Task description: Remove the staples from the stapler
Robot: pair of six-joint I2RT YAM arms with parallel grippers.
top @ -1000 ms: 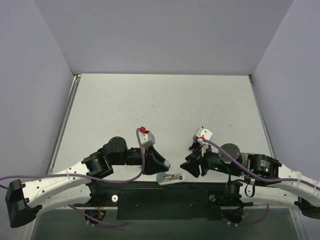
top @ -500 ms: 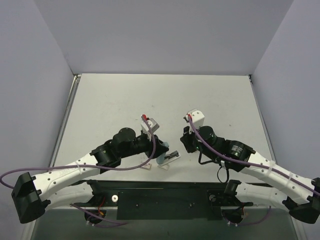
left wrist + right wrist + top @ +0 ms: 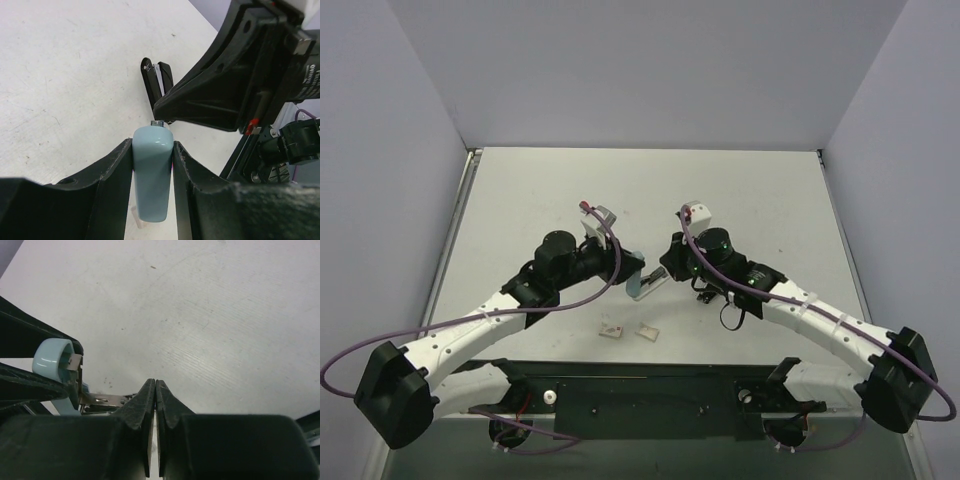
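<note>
The stapler stands just below the centre of the left wrist view. Beyond it are two slim, matte black jaws set close together, with a thin pale strip between them. The stapler shows as a pale blue bar, which is smooth, glossy and round-cornered, with a small metal tab at its tip.

The left fingers are black and coarse-grained. They are partly closed and clamp the bar from both sides, their inner faces pressed against it.

In the overhead view this cluster lies just below mid-frame, between the two wrists.

The right fingers are wedge-shaped and matte black. They are fully closed, tip against tip, and nothing is visible between them. They sit close beside the stapler's right side, and a bright folded metal piece shows just to their left.

The worktop is off-white, faintly scuffed and speckled. Two small pale scraps lie on it near the bottom of the frame. Purple cables trail along both white arms.
</note>
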